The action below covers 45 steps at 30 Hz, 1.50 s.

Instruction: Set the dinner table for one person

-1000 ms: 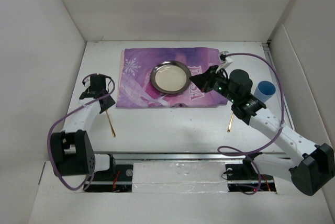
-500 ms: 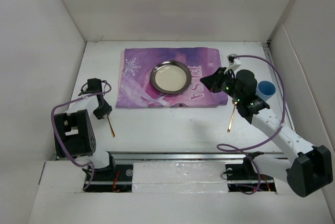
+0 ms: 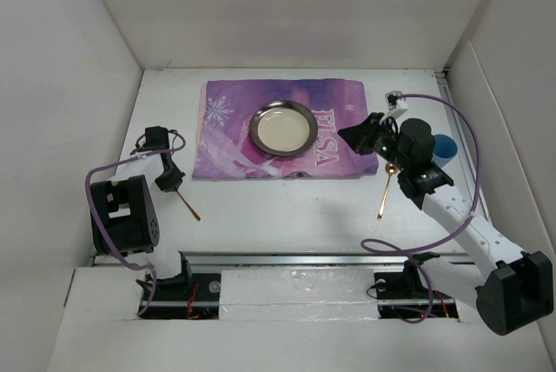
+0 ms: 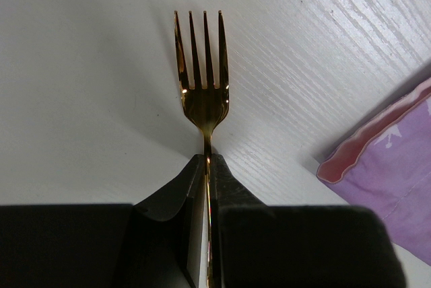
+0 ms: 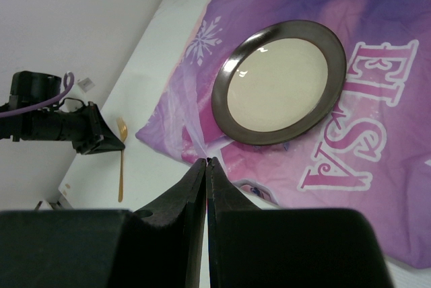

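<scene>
Left of the purple snowflake-print cloth mat [image 3: 230, 142], the left gripper [image 3: 168, 182] is clenched on the thin neck of a gold metal fork [image 4: 202, 93]. The jaws are squeezed right in, just below the fork's head. From the wrist camera the tines point away over bare tabletop, and I honestly can't tell if they touch the surface or hang just above it. In the top view the handle pokes out of the gripper toward the near edge, while the head is lost under the black fingers. Only one corner of the mat makes it into the left wrist view.

Everything sits on the big flat white dinner table [image 3: 287, 215], which runs under the mat and out to both sides of it, with a silver rail along its near edge.

In the middle of the mat is a round dark-rimmed metal plate [image 3: 282, 126] with a pale centre.

Over the mat's right end, by the "ELSA" lettering, hangs the right gripper [image 3: 343, 134], jaws pinched together on themselves, gripping nothing.

Just off the mat's right edge a slim gold utensil [image 3: 385, 194] lies on the table. Its far end is partly under the right arm, but its rounded bowl shows it's a spoon. Further right, a light blue cup [image 3: 445, 148] is partly hidden behind the arm.
</scene>
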Tool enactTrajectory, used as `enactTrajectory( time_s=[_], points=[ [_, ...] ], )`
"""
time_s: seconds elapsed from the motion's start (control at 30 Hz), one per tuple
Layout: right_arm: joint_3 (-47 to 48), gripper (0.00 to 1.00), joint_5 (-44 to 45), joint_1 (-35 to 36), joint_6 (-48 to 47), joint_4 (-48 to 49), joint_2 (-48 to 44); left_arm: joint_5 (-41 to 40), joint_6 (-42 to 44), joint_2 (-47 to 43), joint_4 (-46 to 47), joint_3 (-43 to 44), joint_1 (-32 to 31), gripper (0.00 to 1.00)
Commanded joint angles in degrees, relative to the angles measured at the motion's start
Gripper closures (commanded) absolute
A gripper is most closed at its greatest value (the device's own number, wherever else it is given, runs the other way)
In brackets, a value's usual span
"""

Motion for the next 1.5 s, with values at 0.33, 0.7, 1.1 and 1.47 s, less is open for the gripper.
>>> enactTrajectory(
  time_s=[0.33,0.7,1.1,1.47],
  points=[
    [-1.09,0.91,-2.56,-1.99,0.57,3.86,0.33,-9.00,3.42,-14.32,-2.26,7.62,-13.89,1.00],
    [-1.62,0.90,-1.86,-1.47,0.39,5.45,1.39,-8.84,19.75,10.86,-2.61,39.70,-26.86,1.00],
    [-1.10,0.89,-0.62,-0.24,-0.49,5.27,3.32,-3.57,19.68,23.90,-0.76,45.68,-24.57,1.00],
    [-0.66,0.85,0.86,0.82,-0.93,5.09,4.38,-3.30,18.71,30.58,-0.50,48.23,-24.57,1.00]
  ],
)
